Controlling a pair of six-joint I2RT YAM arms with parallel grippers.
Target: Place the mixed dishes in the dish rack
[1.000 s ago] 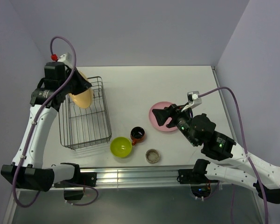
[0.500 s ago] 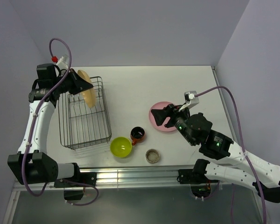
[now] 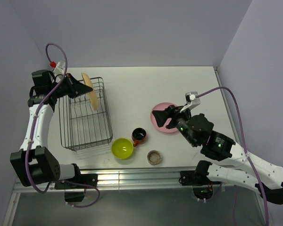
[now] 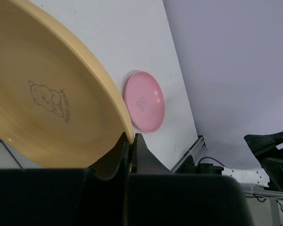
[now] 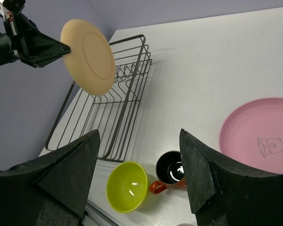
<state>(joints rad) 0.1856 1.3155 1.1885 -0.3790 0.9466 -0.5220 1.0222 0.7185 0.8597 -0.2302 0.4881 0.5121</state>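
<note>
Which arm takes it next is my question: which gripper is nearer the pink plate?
Right. The right gripper hovers over the pink plate; the left gripper is far off above the rack, clamping the yellow plate.

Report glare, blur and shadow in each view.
Top external: even light, soft shadows, all sharp. Left wrist: the left gripper is a near-black mass clamping the yellow plate. Right wrist: right gripper underexposed; glints in the lime bowl and mug.

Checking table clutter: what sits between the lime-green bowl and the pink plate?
The red-orange mug, standing upright, sits between the bowl and the pink plate; the top external and right wrist views both show it.
</note>
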